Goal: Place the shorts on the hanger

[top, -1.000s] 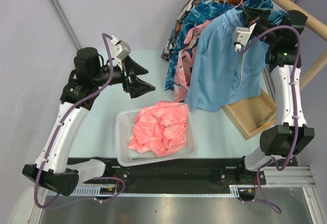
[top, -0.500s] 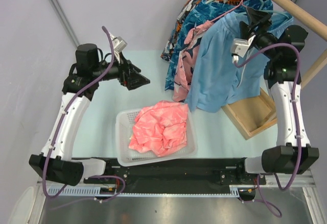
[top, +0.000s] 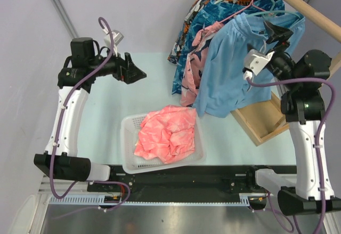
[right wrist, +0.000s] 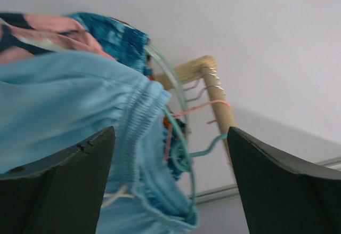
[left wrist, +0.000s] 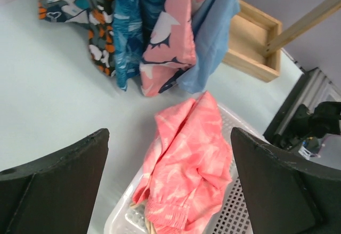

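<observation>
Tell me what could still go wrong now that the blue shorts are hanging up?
The open right gripper sits right at the waist of the light blue shorts. When it pulls away, a finger might catch the white drawstring and drag them off the mint-green hanger. A tug could also jolt its hook, crowded among other hangers on the wooden rod.

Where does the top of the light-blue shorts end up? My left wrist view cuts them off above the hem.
Observer: The right wrist view shows the shorts hanging by their waist on the mint-green hanger, whose hook reaches the wooden rail.
Operator: Is the right pincer gripping them?
Observer: No. The top view shows the right pincer open by the waistband, holding nothing.
</observation>
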Tool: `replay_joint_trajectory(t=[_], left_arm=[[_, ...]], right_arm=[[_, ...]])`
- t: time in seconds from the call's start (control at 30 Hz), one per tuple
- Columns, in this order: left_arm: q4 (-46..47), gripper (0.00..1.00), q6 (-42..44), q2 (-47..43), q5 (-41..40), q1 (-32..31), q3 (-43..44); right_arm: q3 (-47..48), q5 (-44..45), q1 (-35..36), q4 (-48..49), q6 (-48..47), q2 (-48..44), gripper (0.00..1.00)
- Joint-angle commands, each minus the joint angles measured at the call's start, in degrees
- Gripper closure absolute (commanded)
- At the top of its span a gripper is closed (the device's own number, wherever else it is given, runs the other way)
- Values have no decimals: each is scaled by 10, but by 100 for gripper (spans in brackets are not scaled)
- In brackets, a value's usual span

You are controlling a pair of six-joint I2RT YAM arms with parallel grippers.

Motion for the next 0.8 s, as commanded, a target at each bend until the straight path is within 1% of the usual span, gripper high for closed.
replay_joint_trajectory(t=[0.0, 0.03, 0.07, 0.1, 0.13, 0.23, 0.27, 0.33, 0.37, 0.4, 0.47, 0.57, 0.67, 0.77], left_arm=[[-98, 0, 68, 3, -92, 3, 42], [-107, 0, 80, -2, -102, 3, 36], [-113, 0, 85, -14, -115, 3, 28], [-111, 0, 86, -25, -133, 3, -1], [-108, 0, 86, -35, -169, 4, -21], [-102, 0, 106, -77, -237, 4, -95], [-101, 0, 113, -90, -248, 3, -130], [-97, 0, 127, -123, -276, 3, -167], [-93, 0, 131, -133, -299, 3, -199], [-93, 0, 143, -150, -311, 3, -215], [-90, 0, 153, -166, -337, 4, -242], [-84, 0, 170, -193, -353, 3, -288], [-75, 0, 175, -213, -357, 2, -310], [-68, 0, 177, -222, -364, 2, -305]], right_arm=[[-8, 81, 52, -121, 229, -28, 4], [-15, 82, 66, -133, 264, -32, 0], [-31, 86, 77, -145, 296, -36, 0], [-42, 91, 84, -152, 329, -43, 0], [-50, 90, 101, -161, 383, -45, 0], [-99, 102, 127, -173, 471, -57, 0], [-131, 103, 141, -171, 492, -62, 0], [-165, 123, 158, -163, 528, -70, 0], [-181, 128, 171, -158, 556, -70, 0], [-212, 145, 176, -154, 569, -72, 0], [-235, 157, 188, -139, 593, -76, 0], [-266, 183, 205, -126, 626, -81, 0], [-282, 202, 221, -119, 636, -88, 0], [-287, 210, 228, -117, 632, -100, 0]])
